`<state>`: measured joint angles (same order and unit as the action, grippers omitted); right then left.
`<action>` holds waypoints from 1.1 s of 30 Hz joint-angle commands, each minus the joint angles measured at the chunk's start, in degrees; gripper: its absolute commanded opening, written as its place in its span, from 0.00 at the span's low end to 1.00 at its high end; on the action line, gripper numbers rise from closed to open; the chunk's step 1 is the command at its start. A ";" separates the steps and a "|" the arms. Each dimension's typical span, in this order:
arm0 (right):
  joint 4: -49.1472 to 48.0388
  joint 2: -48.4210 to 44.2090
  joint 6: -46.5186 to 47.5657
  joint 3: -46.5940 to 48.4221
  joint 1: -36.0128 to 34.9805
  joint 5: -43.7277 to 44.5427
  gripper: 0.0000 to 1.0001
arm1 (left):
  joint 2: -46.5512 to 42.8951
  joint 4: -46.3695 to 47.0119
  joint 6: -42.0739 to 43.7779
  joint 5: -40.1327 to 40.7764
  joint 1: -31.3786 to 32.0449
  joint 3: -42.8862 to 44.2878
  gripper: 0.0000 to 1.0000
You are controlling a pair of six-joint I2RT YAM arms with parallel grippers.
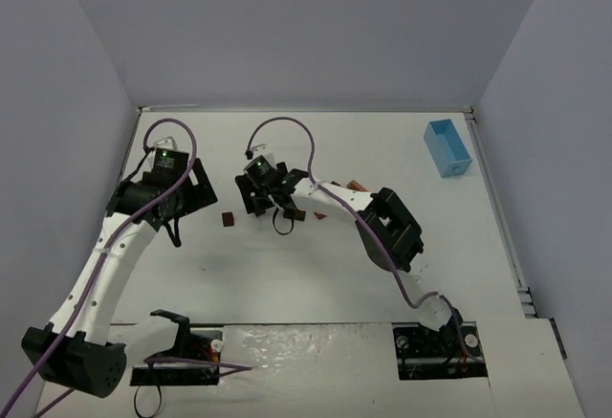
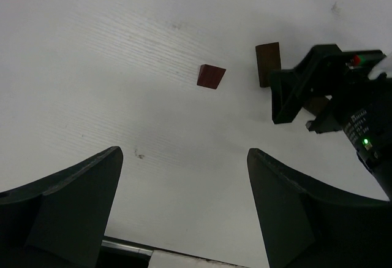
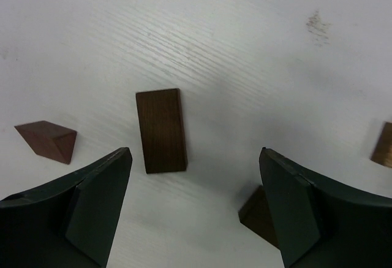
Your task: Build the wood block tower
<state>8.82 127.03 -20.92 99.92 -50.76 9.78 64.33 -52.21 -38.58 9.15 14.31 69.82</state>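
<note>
Midway across the worktop, below the right tool (jaws wide apart), a dark block lies flat, a reddish wedge just left; the left tool gapes empty too.

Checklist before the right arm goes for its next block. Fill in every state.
1. Right gripper open, nothing in it: ok.
2. Left gripper open, nothing in it: ok.
3. Dark brown block lying flat on the table, clear of the right gripper: ok.
4. Dark piece beside the right gripper, partly hidden; contact: cannot tell.
5. Red-brown wedge lying apart from the dark brown block: ok.
6. Tower begun: no block seen on another: not ok.
</note>
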 commanded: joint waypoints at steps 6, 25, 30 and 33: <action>-0.82 -32.07 0.86 -20.80 11.56 5.12 0.83 | 17.81 1.24 -7.06 2.51 10.02 14.68 0.76; 0.10 -67.28 1.47 -50.29 27.05 -5.34 0.84 | 47.45 4.15 -15.63 0.74 12.89 23.67 0.64; 0.45 -69.06 2.24 -51.49 27.29 -5.38 0.85 | 50.36 4.17 -15.69 0.34 12.06 23.91 0.58; 0.41 -69.13 2.15 -51.74 27.36 -5.47 0.85 | 51.60 4.13 -15.43 -0.01 11.40 24.02 0.55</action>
<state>11.14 59.08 -19.35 48.17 -23.66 4.90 116.66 -47.90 -53.03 9.17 26.73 90.88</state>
